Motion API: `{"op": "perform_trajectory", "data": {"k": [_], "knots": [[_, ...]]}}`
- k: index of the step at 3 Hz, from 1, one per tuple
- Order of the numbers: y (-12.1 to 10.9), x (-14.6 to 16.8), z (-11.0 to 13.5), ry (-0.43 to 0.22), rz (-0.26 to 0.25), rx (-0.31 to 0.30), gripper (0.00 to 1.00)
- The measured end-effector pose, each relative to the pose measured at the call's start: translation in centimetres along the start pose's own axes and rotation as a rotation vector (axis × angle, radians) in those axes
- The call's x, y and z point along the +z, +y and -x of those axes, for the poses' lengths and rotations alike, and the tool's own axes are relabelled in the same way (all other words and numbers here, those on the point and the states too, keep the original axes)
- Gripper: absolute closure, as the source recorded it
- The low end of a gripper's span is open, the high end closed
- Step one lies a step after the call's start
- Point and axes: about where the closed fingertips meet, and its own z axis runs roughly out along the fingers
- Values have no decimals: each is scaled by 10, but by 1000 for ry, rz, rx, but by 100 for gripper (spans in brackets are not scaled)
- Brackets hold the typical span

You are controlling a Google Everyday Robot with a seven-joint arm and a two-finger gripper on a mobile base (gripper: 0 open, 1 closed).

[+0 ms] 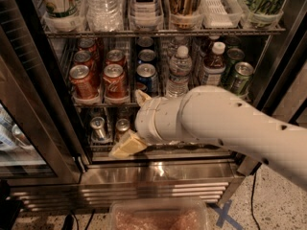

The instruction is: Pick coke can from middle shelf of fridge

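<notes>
Gripper point(126, 123) spread wide, nothing between the fingers, in front of the lower rack's left cans. Coke can point(115, 82) up and left of it, untouched, front of the middle shelf point(158, 102), second lane from left, inside fridge point(153, 181).

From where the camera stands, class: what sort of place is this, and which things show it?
Probably a shop or canteen corner. There is a glass-door drinks fridge, its middle shelf lined with soda cans such as the coke can, with bottles above. The tool sits low, before the bottom rack.
</notes>
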Motion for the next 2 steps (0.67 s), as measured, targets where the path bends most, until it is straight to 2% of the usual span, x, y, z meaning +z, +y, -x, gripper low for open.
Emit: {"op": "perform_trajectory", "data": {"k": [2], "knots": [[-20,5,-1,-41,-238,155,0]]}}
